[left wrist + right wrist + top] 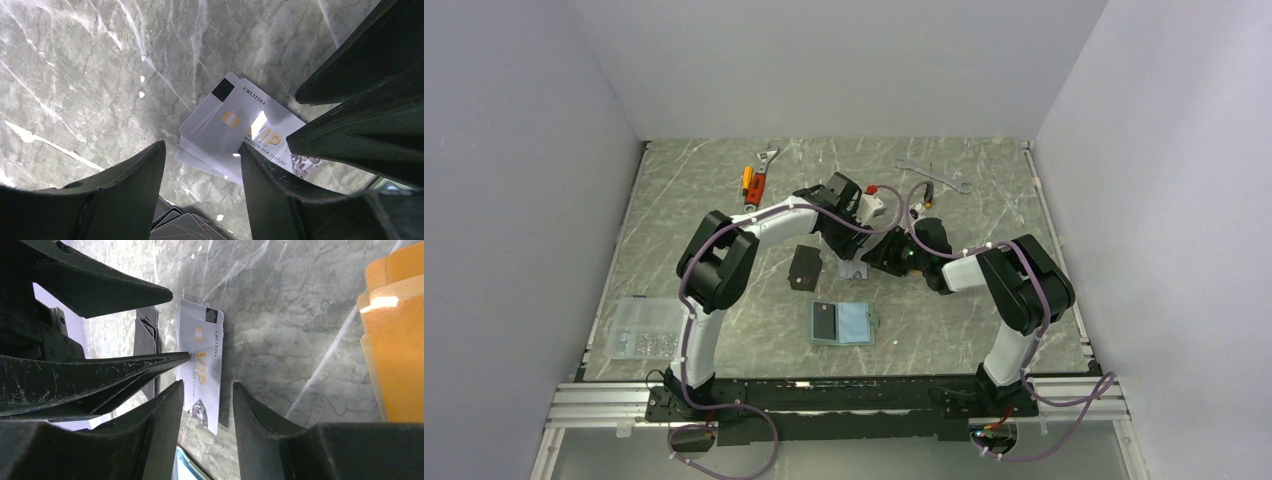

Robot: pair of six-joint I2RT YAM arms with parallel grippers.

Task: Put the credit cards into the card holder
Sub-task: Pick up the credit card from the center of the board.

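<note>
Three silver-grey credit cards (pixel 235 130), glossy and round-cornered, the top one lettered VIP in gold, are lying fanned on the marbled surface (pixel 75 75). The left gripper (pixel 201 147) and right gripper (pixel 207 385) are hovering over them, jaws part open, gripping nothing. One soft card holder (pixel 856 323) is lying open, well apart.

Brand line: "CHLITINA", in small dark capitals near one short edge of the topmost silver-grey rectangular plastic card (pixel 250 131).
Large word: "VIP", in gold letters across the middle of the same card.
Small print: "MAISON NEW CENTURY", a thin dark line just under "VIP", only just readable.
</note>
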